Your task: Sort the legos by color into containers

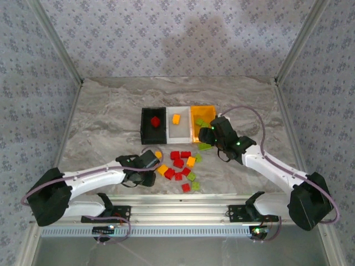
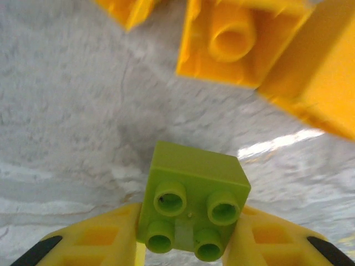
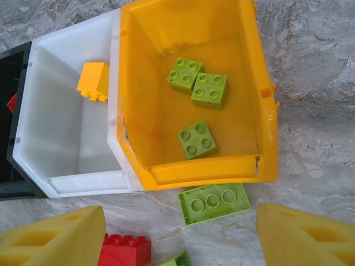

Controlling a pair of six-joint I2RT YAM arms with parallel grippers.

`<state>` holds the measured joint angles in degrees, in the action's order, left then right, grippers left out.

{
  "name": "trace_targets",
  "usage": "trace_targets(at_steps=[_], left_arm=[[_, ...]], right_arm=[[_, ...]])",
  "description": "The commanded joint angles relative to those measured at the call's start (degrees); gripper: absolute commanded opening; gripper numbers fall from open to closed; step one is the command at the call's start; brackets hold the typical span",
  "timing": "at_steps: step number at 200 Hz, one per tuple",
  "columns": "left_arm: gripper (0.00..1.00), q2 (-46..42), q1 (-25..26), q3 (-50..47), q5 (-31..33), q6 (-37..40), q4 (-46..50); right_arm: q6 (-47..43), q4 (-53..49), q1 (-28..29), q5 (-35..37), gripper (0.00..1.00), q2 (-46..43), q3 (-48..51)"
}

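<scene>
Left jaws clamp a lime lego (image 2: pixel 191 208) between them (right jaws wide, empty).

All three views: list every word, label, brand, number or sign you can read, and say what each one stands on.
None: no readable text in any view.
Green brick, close up in the left wrist view: its studs are bare, with no lettering to make out.
Orange bin, white bin, black bin: plain walls, no labels.
Wallpaper: a repeating flower pattern, not writing.
</scene>
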<state>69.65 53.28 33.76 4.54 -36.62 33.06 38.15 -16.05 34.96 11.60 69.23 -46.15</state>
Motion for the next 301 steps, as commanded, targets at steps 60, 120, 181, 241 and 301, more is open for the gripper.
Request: trace_targets(at_steps=[60,120,181,241,301], left_arm=[[0.33,1.04,0.34,18.88,2.03,5.69,0.50],[0.32,26.79,-0.33,45.80,-0.25,13.25,-6.30],[0.31,49.84,-4.43,71.81,-4.07,13.83,-1.99],[0.59,58.75,-5.37,84.49,-4.44,13.38,2.05],[0.85,47.19,-5.35,74.07,-7.06,10.87,-3.41]], right_arm=[[2.93,-4.48,-2.39,1.85,0.74,-8.50,4.95],[3.86,-6.93,-4.88,1.21,0.74,-13.18,9.49],[3.95,-8.31,-6.00,0.28,0.74,-16.61,11.68],[2.90,-6.93,-6.29,-1.88,0.78,-16.76,12.51],[1.32,-3.22,-3.88,-7.51,0.80,-14.75,13.68]])
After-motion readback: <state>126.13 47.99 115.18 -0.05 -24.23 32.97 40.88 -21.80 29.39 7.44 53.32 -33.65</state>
